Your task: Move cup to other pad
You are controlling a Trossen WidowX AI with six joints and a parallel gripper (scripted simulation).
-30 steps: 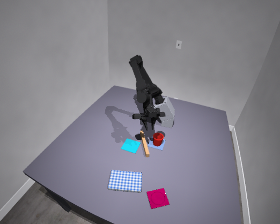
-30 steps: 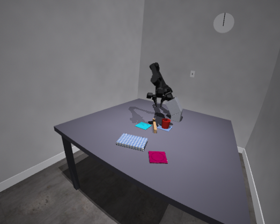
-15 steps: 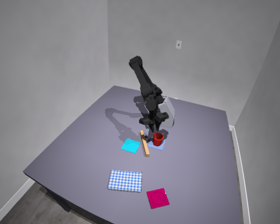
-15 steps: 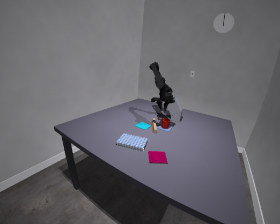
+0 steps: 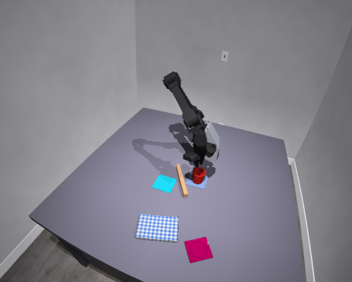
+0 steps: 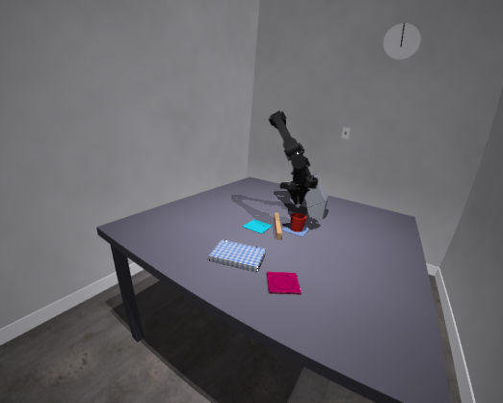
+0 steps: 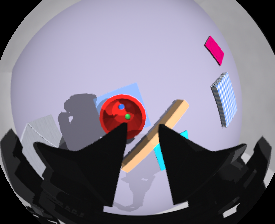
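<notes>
The red cup (image 5: 199, 175) stands upright on a light blue pad (image 5: 196, 182); it also shows in the exterior view (image 6: 298, 222). In the wrist view the cup (image 7: 123, 115) holds a few small marbles. A cyan pad (image 5: 164, 183) lies left of it, beyond a wooden bar (image 5: 182, 180). My gripper (image 5: 199, 162) points down just above the cup's rim. In the wrist view the fingers stand partly open with nothing between them; the cup is by the left fingertip.
A blue checkered cloth (image 5: 157, 227) and a magenta pad with a circle (image 5: 198, 249) lie nearer the table's front. The wooden bar (image 7: 154, 135) lies between the two pads. The arm's grey base (image 5: 212, 136) stands just behind the cup.
</notes>
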